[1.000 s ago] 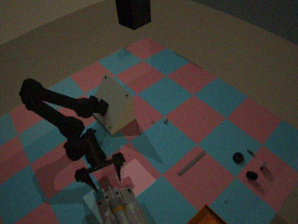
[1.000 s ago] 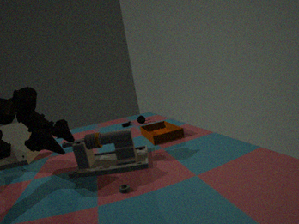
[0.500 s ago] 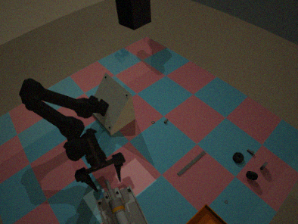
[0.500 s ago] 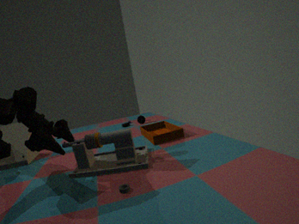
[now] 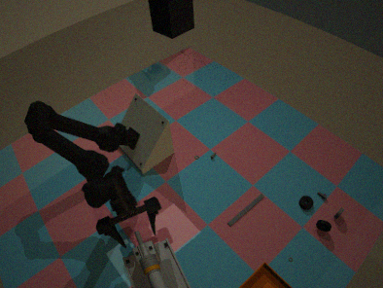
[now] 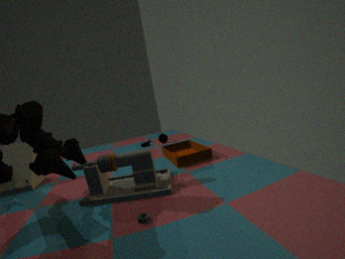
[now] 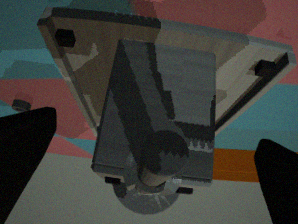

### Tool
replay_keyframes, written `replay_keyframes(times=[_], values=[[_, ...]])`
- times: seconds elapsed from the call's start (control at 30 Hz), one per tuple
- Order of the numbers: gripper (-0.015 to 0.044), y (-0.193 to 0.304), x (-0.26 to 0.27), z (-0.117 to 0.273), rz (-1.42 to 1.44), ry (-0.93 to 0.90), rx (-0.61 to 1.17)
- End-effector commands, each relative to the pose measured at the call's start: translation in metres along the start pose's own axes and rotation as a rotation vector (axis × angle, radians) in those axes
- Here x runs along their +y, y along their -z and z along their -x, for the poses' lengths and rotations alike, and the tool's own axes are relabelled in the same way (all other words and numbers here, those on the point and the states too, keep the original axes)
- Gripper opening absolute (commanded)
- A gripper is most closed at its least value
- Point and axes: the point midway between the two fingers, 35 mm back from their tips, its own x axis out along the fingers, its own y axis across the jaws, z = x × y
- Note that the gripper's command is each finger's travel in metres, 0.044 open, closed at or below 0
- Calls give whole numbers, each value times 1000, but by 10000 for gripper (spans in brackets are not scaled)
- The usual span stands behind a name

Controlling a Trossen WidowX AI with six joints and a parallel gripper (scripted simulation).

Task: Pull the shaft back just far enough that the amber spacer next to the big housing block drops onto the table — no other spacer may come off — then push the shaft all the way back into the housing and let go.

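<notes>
My gripper [image 5: 140, 239] [image 6: 80, 169] [image 7: 158, 133] is open and empty, its fingers on either side of the shaft's free end [image 5: 138, 235] [image 6: 79, 166] [image 7: 169, 152]. The shaft lies along the grey fixture, over the smaller upright support [image 6: 96, 181] [image 7: 195, 85]. The amber spacer [image 5: 152, 268] [image 6: 111, 162] is up on the shaft line, against the wide grey cylinder at the housing block [image 6: 143, 169]. A paler grey ring [image 6: 102, 163] sits beside it, on the support side. In the wrist view the amber spacer shows just past the support's lower edge.
The fixture's base plate [image 6: 127, 196] [image 7: 100, 17] lies on the checkered table. A small dark ring [image 6: 143, 218] lies in front of it. An orange tray [image 6: 195, 158] [image 7: 235, 165] stands beyond. A grey bar [image 5: 246, 210], dark wheels [image 5: 305, 202] and a pale wedge block [image 5: 146, 131] lie around.
</notes>
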Motion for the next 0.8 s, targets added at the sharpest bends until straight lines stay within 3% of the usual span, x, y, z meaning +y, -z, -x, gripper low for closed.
replay_keyframes(times=[0.0,0.43,0.77], values=[[440,-1,-1,-6,4,2,-2],[440,-1,0,-16,4,1,-2],[177,0,0,-14,1,-1,-1]])
